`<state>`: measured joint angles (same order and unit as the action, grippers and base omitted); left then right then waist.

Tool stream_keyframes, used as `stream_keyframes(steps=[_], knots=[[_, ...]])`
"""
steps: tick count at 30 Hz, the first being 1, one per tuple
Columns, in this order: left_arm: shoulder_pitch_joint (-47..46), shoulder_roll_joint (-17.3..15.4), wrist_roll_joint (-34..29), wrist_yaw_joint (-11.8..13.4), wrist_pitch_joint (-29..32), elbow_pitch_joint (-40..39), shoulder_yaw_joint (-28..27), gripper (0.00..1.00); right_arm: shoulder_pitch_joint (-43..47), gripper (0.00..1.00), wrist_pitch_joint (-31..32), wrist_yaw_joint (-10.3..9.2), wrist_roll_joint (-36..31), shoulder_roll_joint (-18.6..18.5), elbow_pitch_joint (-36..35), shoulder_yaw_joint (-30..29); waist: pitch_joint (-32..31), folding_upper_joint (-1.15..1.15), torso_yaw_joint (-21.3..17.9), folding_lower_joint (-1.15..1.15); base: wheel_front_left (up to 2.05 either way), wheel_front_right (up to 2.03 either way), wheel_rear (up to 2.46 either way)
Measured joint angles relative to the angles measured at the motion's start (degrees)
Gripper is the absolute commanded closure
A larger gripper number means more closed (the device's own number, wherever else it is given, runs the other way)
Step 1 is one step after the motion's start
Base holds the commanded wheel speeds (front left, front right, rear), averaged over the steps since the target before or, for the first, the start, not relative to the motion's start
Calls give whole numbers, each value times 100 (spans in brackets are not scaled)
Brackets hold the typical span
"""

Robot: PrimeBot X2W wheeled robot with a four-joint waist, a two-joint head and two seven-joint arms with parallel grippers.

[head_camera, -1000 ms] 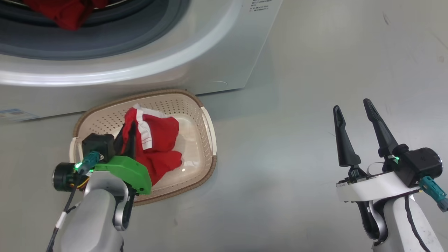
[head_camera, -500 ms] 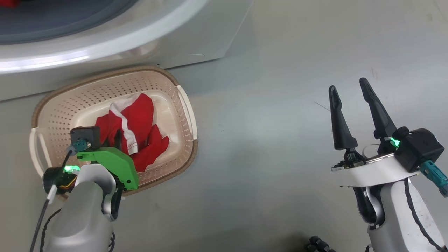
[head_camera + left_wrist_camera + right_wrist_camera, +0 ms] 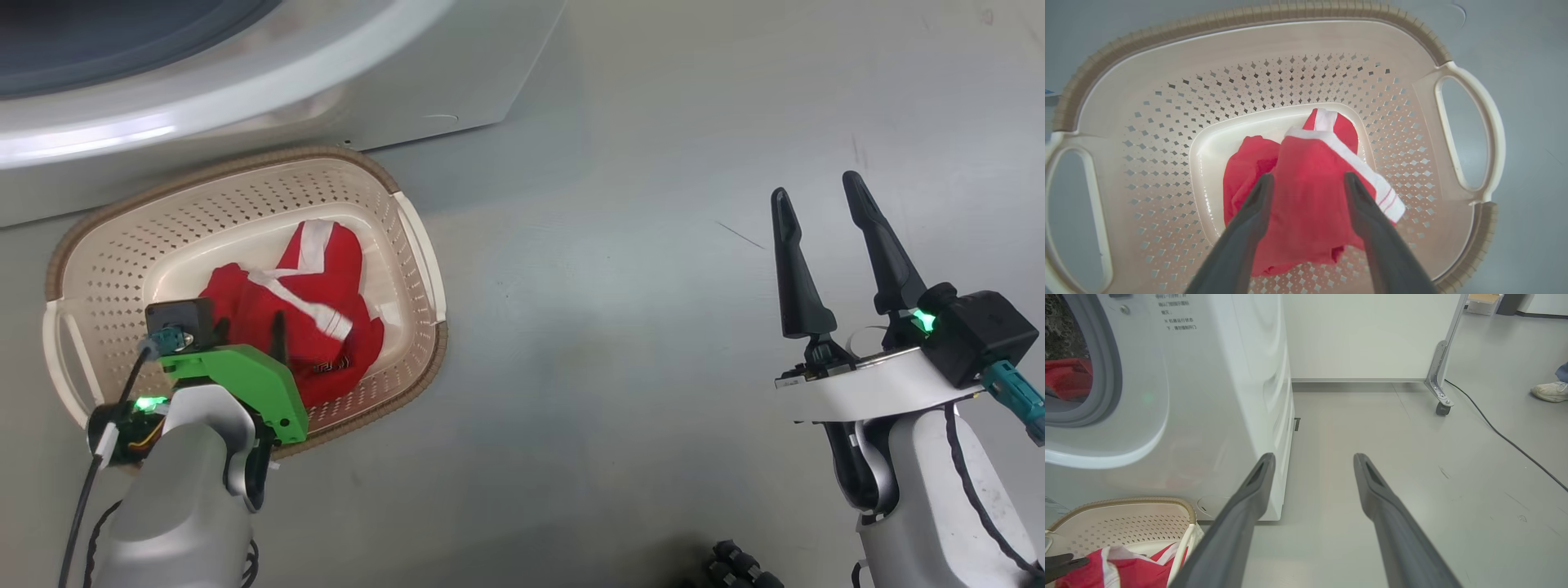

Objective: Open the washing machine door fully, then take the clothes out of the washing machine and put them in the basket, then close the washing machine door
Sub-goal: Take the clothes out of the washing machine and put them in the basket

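Note:
The cream basket (image 3: 418,245) stands on the floor against the front of the white washing machine (image 3: 343,90). A red garment with white trim, part of the clothes (image 3: 306,306), lies loose on the basket's bottom (image 3: 1306,204). My left gripper (image 3: 1308,179) hangs open just above it, one finger on each side, and it sits over the basket's near part (image 3: 249,339). More red clothes (image 3: 1063,377) lie inside the machine's grey-ringed mouth. Off to the right, my right gripper (image 3: 815,188) stands open and empty over bare floor. The washing machine door is out of view.
Grey floor spreads to the right of the machine. A white panel on a castor (image 3: 1443,408) stands behind, and a black cable (image 3: 1494,433) runs across the floor. A person's shoe (image 3: 1547,392) is at the far right. Something small and dark (image 3: 735,567) lies by my base.
My left gripper has opened and let go of the red garment, which now lies lower and flatter in the basket. The head camera has shifted, moving the machine up partly out of view. The right arm is unchanged.

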<state>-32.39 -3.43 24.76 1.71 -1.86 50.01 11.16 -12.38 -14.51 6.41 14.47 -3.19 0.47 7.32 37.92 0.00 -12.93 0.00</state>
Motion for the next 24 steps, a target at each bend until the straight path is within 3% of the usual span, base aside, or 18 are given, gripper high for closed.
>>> stream_keyframes(steps=[14,24], knots=[[-54,47,-1,-109,-1174,-5,-54,0,-4,0,0,0,-26,-3,87,-137,-361,0,244,0,0,0,0],[-51,73,-70,-109,-1292,-417,-54,0,18,0,0,1,-102,-58,187,-204,-699,0,598,0,0,0,0]])
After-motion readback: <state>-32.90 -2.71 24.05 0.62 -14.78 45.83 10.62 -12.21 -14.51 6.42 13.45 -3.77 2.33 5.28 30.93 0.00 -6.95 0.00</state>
